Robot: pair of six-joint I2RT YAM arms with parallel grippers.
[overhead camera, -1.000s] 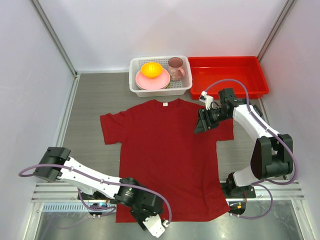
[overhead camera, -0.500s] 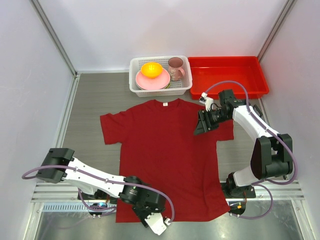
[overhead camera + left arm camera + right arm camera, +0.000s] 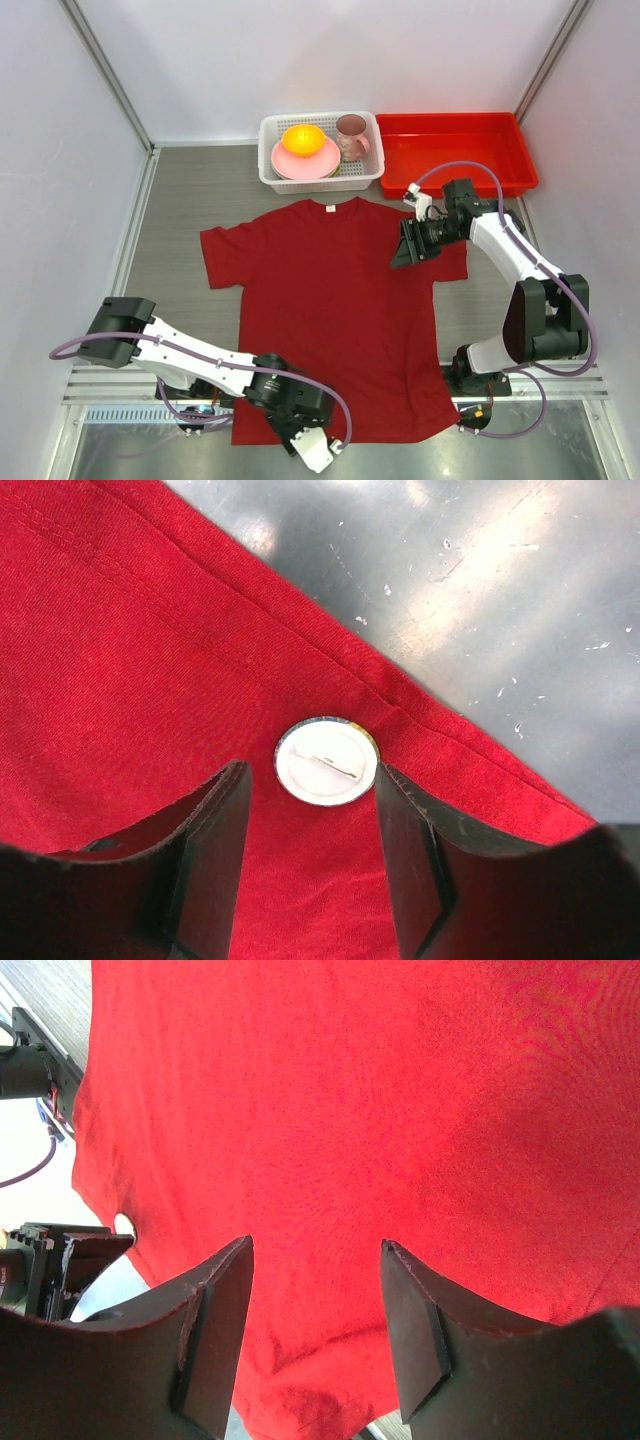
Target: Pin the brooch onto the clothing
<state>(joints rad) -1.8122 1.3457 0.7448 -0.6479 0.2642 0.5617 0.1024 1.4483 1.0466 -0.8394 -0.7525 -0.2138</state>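
Left- and right-wrist views: brooch (image 3: 326, 761) on shirt (image 3: 150, 680)

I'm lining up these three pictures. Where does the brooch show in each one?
Top external: not visible; the left hand covers that spot on the shirt, at its bottom hem.
Left wrist: the brooch lies at centre, just inside the hem, between the open fingers.
Right wrist: the pale speck at the far hem is it.
Shared landmark: the bottom hem.
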